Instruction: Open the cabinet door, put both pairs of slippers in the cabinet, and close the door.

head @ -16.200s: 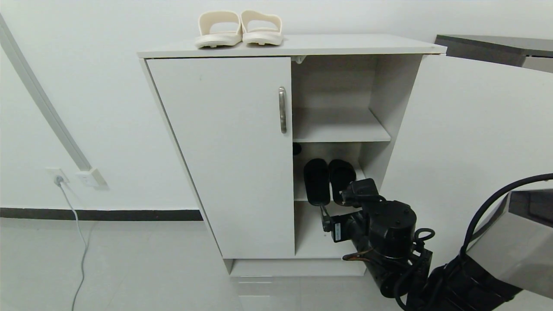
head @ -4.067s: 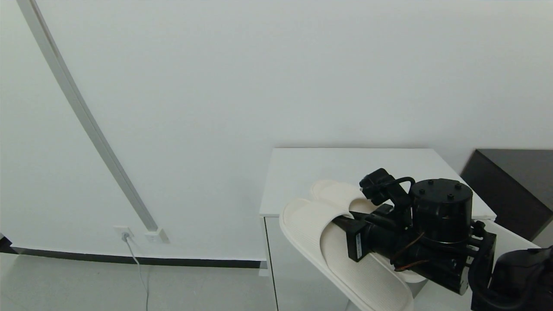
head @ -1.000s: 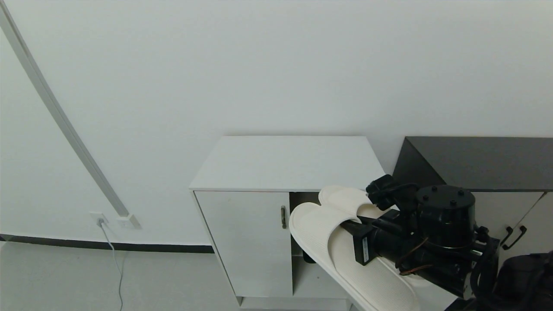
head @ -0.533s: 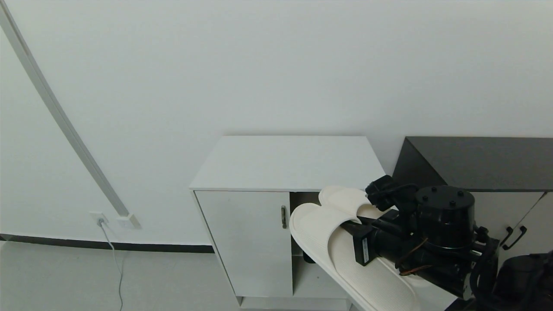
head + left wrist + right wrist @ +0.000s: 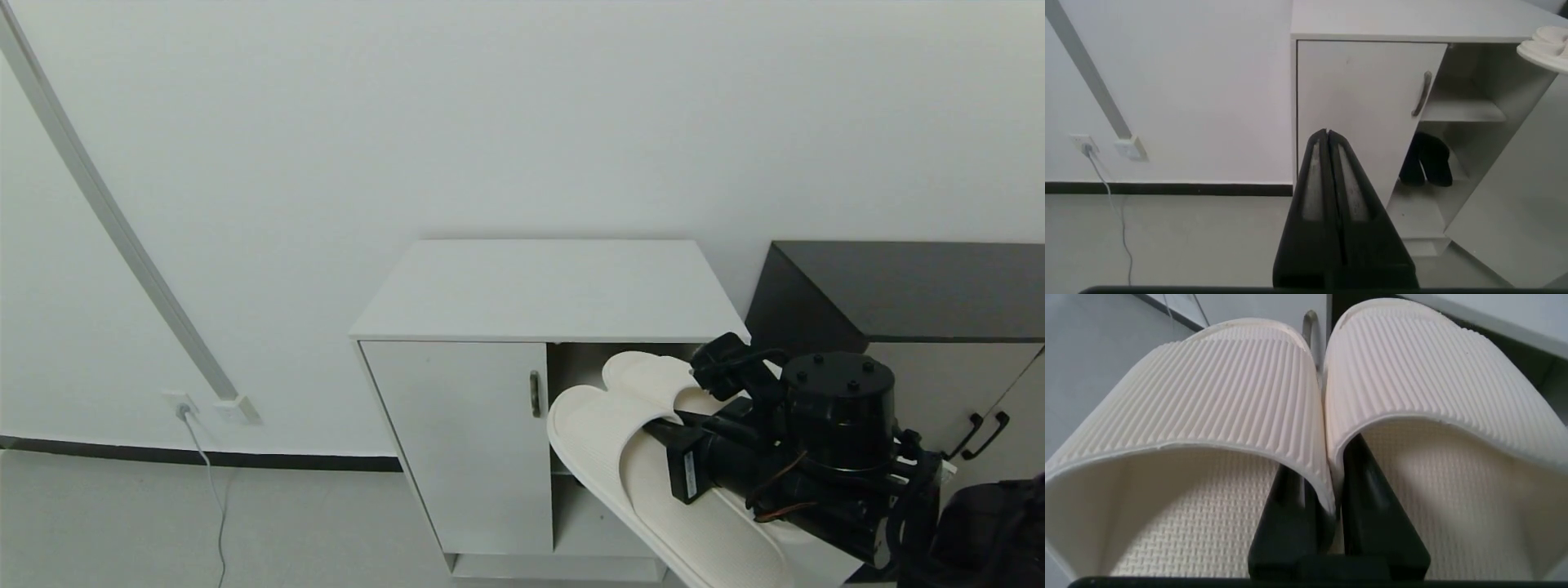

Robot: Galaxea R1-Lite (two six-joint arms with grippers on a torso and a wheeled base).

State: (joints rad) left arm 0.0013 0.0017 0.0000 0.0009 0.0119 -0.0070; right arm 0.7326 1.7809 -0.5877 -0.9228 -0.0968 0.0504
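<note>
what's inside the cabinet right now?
A pair of black slippers stands in the open right side of the cabinet. The left side is hidden behind the closed door.

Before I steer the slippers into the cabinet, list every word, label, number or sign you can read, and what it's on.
No text can be read.
White sticker on the right gripper: any print on it is too small to read.
Cabinet, cream slippers, black slippers, wall socket: no print visible.
</note>
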